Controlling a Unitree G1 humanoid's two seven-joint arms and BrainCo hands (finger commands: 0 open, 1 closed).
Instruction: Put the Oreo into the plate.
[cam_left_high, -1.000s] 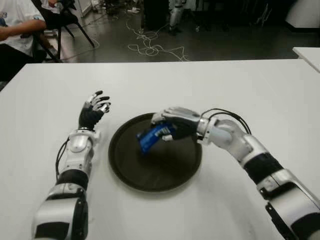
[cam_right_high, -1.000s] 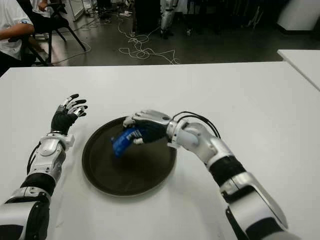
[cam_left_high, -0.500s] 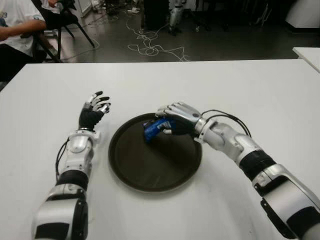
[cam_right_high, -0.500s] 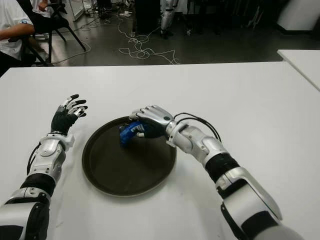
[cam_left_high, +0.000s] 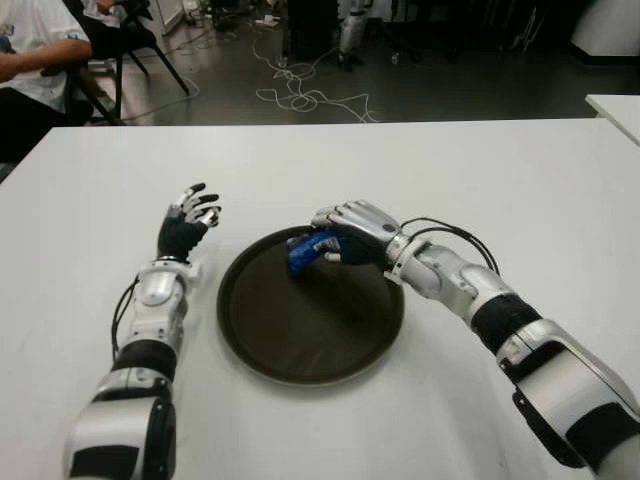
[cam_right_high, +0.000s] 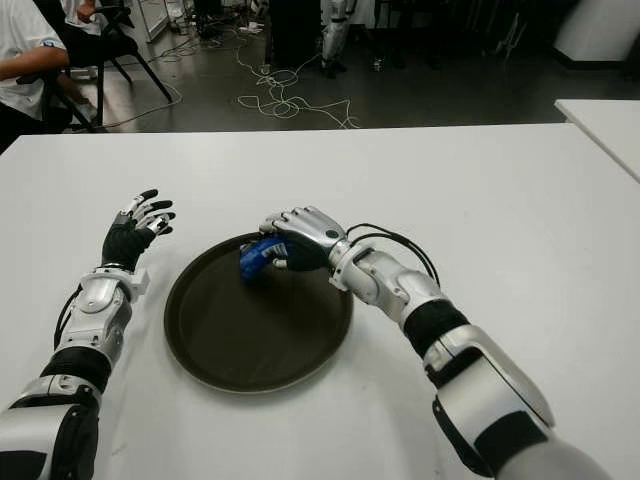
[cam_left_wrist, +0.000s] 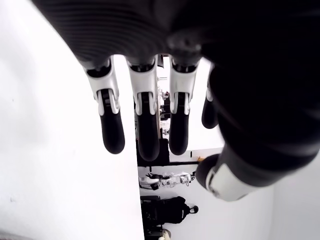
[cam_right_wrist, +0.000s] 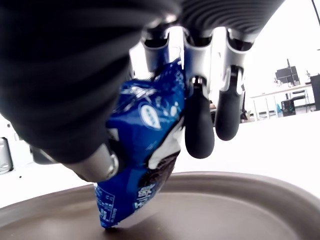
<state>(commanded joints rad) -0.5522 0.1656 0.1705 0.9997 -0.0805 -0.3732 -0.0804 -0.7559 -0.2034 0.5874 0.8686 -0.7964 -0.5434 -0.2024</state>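
A round dark plate (cam_left_high: 310, 345) lies on the white table in front of me. My right hand (cam_left_high: 340, 238) hovers over the plate's far rim, shut on a blue Oreo packet (cam_left_high: 303, 252). In the right wrist view the Oreo packet (cam_right_wrist: 142, 160) hangs between thumb and fingers (cam_right_wrist: 199, 130), its lower tip just at the plate's surface (cam_right_wrist: 225, 215). My left hand (cam_left_high: 187, 222) is raised left of the plate with its fingers (cam_left_wrist: 111, 127) spread, holding nothing.
The white table (cam_left_high: 480, 170) stretches wide on all sides of the plate. A seated person (cam_left_high: 30, 60) and a chair are beyond the far left corner. Cables (cam_left_high: 300, 95) lie on the floor behind the table. Another white table edge (cam_left_high: 615, 105) shows at far right.
My right hand has carried the Oreo packet from the plate's middle toward its far rim and turned it more upright. The left hand has stayed still.
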